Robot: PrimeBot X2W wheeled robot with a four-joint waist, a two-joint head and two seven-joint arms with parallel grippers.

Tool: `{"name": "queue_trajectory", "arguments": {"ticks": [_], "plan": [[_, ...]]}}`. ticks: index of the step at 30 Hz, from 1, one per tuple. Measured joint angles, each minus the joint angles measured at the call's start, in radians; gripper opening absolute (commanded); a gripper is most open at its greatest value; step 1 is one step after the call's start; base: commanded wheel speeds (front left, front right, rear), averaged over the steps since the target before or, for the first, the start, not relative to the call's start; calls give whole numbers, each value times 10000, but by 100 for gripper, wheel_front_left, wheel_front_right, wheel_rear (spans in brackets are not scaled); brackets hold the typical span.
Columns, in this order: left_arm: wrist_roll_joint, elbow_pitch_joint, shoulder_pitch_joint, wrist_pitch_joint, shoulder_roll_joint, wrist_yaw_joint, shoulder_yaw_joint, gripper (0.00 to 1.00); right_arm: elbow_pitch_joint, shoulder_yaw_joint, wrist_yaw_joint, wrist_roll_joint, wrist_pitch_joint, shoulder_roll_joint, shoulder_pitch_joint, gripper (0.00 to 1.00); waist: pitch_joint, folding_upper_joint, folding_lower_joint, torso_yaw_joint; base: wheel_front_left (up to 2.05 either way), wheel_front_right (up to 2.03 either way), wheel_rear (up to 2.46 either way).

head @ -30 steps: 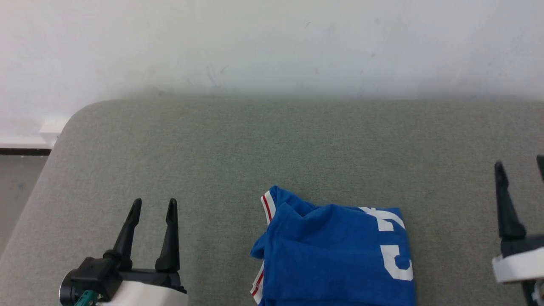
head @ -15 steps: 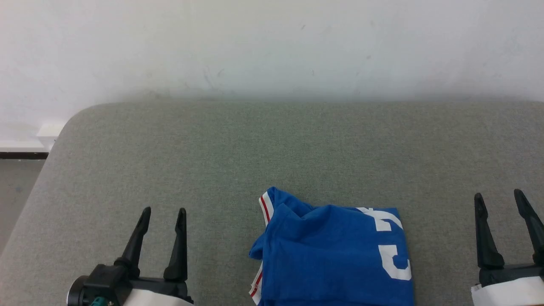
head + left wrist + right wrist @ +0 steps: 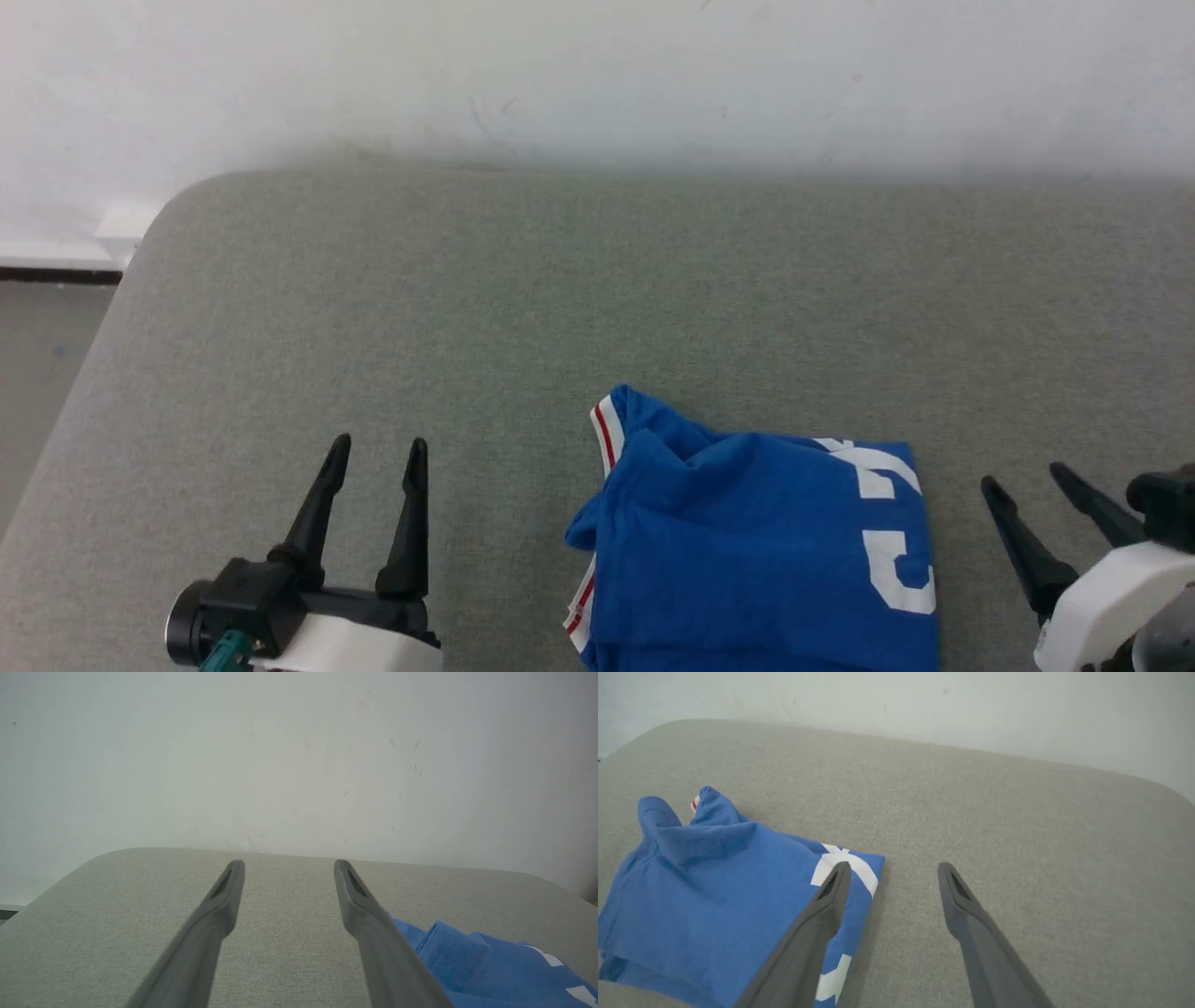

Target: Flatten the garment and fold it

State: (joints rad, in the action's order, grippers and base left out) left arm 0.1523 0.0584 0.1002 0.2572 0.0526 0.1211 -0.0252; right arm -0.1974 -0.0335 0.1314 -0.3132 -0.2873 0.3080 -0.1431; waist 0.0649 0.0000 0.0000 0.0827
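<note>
The garment (image 3: 756, 551) is a royal-blue shirt with white numerals and red-striped white trim. It lies folded into a rough rectangle on the grey-green cushioned surface (image 3: 523, 308), low in the head view and right of centre. Its far left corner is rumpled and stands up a little. My left gripper (image 3: 378, 453) stands open to the garment's left, apart from it, with nothing between its fingers. My right gripper (image 3: 1022, 481) is open just right of the garment's right edge. The right wrist view has the garment (image 3: 714, 896) under the left fingertip (image 3: 838, 877). The garment's corner (image 3: 472, 961) appears beside the left gripper (image 3: 288, 864).
A white wall (image 3: 597, 75) runs along the surface's far edge. The surface's rounded left corner (image 3: 177, 201) drops to a grey floor (image 3: 37, 373) with a dark baseboard line. Bare surface stretches beyond and to both sides of the garment.
The head camera has tilted, shifting the whole scene. My right gripper has dropped lower and swung in towards the garment's right edge, fingers now leaning left. The garment lies as before.
</note>
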Motion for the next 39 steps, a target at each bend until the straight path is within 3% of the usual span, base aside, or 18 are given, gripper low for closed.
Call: {"name": "queue_trajectory", "arguments": {"ticks": [8, 14, 19, 20, 21, 22, 27, 30, 39], "plan": [[96, -115, -475, -2, -2, -4, -349, 100, 853, 234, 0, -2038, -3007, 6, 360, 100, 615, 0, 1, 482, 0, 0, 0], [163, -232, -687, 0, 0, -77, -466, 100, 2105, 290, 0, -2564, -3824, -224, 810, 100, 932, 0, 1, 992, 0, 0, 0], [165, -307, -696, 0, 0, -81, -453, 100, 2441, 709, 0, -2777, -3981, -190, 1127, 100, 1066, 0, 1, 1317, 0, 0, 0], [165, -330, -696, -2, 0, -81, -443, 100, 2508, 825, 0, -2775, -3977, -136, 1177, 80, 1056, 0, 1, 1348, 0, 0, 0], [163, -343, -695, -2, 0, -82, -441, 100, 2587, 949, -2, -2755, -3971, -81, 1220, 16, 1033, 0, 0, 1358, 0, 0, 0], [163, -345, -695, 0, 2, -84, -443, 100, 2631, 1124, -2, -2698, -3883, 12, 1278, 0, 1012, 0, -2, 1347, 0, 0, 0], [165, -370, -696, 0, 2, -88, -454, 100, 2936, 1839, 0, -2186, -3051, 201, 1706, 0, 929, 0, 0, 1105, 0, 0, 0], [167, -397, -697, 0, 2, -86, -428, 100, 2978, 2449, 6, -1565, -2677, 669, 2153, 0, 872, 1, 0, 820, 0, 0, 0], [157, -391, -1370, 0, -4, -73, -621, 100, 2706, 4144, 15, 268, -2364, 3350, 4640, 0, 1041, 0, 0, -625, 0, 0, 0]]}}
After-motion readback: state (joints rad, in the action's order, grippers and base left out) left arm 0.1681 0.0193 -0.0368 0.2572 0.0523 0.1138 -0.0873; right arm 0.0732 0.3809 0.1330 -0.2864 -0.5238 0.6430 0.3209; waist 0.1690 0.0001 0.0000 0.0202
